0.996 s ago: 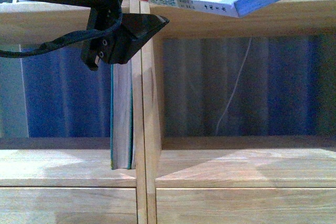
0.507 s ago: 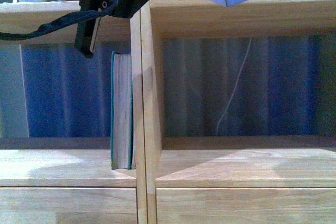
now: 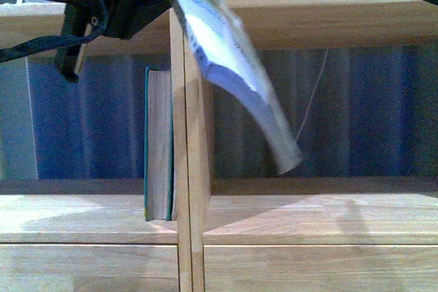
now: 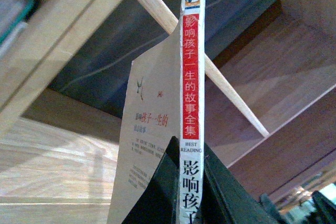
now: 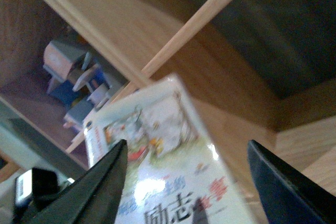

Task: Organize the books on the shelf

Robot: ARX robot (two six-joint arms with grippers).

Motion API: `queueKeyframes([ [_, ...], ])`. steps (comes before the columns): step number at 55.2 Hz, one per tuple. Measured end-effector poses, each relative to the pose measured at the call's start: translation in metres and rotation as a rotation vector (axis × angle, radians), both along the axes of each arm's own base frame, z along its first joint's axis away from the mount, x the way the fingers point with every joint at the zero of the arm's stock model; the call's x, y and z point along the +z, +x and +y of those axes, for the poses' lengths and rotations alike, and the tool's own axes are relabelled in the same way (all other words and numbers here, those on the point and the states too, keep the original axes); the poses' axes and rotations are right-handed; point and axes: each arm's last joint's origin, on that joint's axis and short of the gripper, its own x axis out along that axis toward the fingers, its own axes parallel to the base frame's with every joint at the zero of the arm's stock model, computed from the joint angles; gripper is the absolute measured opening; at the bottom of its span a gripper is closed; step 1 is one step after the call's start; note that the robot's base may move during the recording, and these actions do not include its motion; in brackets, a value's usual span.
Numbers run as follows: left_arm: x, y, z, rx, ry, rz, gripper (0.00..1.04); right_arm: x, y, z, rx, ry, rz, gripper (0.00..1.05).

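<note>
The left gripper [image 4: 189, 146] is pinching the spine of the thick, stiff white paperback [image 3: 233, 66], hanging tilted before the smooth light-wood shelf [image 3: 308, 22]. The thick teal-green book [image 3: 159, 145] is standing touching the middle board [image 3: 186, 169]. The right gripper [image 5: 187, 148] is holding its 2 fingers wide apart.

We are seeing the paperback [image 3: 236, 66] hanging slantwise across the right compartment's [image 3: 328, 213] mouth, blocking the way in just beside the central divider [image 3: 194, 169]. Right of it, that compartment is lying open. In the left compartment [image 3: 75, 213] the teal book [image 3: 159, 145] is standing against the divider, and the left arm [image 3: 116, 5] is crowding the top; lower left is lying open.
</note>
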Motion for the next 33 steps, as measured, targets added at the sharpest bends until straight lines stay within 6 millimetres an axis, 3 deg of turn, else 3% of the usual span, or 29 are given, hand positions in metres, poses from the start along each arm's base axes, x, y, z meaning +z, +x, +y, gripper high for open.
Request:
queueKeyframes([
  [7, 0.005, -0.003, 0.014, 0.05, 0.051, -0.022, 0.07, -0.003, 0.01, -0.015, -0.179, -0.121, -0.029, 0.99],
  [17, 0.014, -0.014, 0.038, 0.147, 0.166, -0.05, 0.07, -0.019, 0.016, -0.033, -0.31, -0.255, -0.06, 0.98],
  [33, 0.016, -0.039, 0.066, 0.308, 0.463, -0.109, 0.07, -0.05, 0.017, -0.051, -0.421, -0.306, -0.075, 0.98],
])
